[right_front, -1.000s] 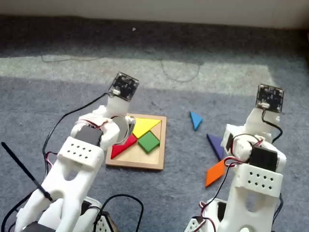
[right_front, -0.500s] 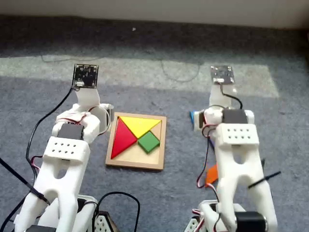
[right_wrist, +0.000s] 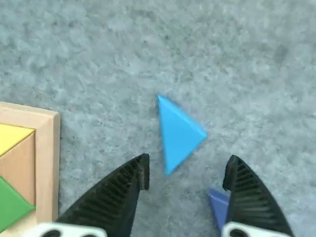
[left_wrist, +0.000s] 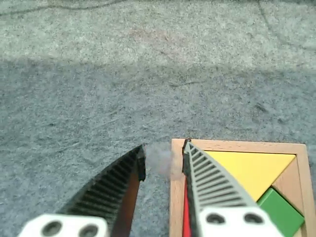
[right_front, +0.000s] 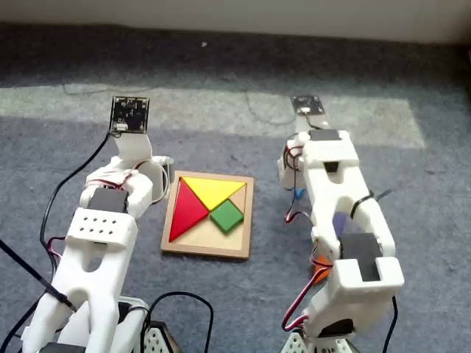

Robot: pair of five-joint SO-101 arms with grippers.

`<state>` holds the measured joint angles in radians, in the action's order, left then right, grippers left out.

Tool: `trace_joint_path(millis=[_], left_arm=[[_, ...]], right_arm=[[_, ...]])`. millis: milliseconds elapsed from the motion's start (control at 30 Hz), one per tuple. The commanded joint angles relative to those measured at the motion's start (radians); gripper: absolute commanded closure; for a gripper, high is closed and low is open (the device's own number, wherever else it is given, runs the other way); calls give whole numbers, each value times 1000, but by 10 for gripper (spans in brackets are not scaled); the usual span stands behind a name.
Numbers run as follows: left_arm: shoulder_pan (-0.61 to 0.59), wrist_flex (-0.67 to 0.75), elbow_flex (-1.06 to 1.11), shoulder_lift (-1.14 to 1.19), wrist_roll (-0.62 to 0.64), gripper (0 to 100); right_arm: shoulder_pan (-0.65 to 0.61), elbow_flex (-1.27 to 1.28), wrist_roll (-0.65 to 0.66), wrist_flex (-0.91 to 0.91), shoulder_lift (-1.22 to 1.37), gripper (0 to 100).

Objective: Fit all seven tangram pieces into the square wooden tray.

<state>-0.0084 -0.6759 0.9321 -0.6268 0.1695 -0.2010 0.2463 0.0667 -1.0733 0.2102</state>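
The square wooden tray (right_front: pixel 246 217) lies between the arms and holds a red triangle (right_front: pixel 188 209), a yellow triangle (right_front: pixel 212 191) and a green square (right_front: pixel 227 215). My left gripper (left_wrist: pixel 164 160) is open and empty, just off the tray's far left corner (left_wrist: pixel 237 144). Stretched forward, my right gripper (right_wrist: pixel 187 173) is open with the small blue triangle (right_wrist: pixel 177 132) on the carpet just ahead of and between its fingertips, apart from them. A purple piece (right_wrist: pixel 217 205) lies by one finger. Under the right arm a bit of the blue triangle (right_front: pixel 297 193) shows.
An orange piece (right_front: pixel 320 271) and the purple piece (right_front: pixel 340 220) lie on the grey carpet right of the tray, partly under the right arm. Cables trail from both arms. The tray's edge (right_wrist: pixel 47 163) lies close to the right gripper's side.
The left arm pulled back off the tray to its left side, then stayed. The right arm swung forward and left over the blue triangle, now covering most of it from above.
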Motion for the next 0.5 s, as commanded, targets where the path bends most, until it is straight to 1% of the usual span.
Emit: trace_joint_path(millis=[0, 133, 267, 467], left_arm=[[-16, 20, -8, -24, 6, 856], [-16, 20, -10, -24, 6, 856], [-16, 20, -10, -24, 5, 856], [-16, 18, -10, -24, 3, 856]], right_arm=[[-16, -62, 11, 22, 10, 760], [-15, -62, 11, 25, 48, 760], [-13, -62, 11, 68, 85, 761], [-13, -62, 12, 96, 94, 761]])
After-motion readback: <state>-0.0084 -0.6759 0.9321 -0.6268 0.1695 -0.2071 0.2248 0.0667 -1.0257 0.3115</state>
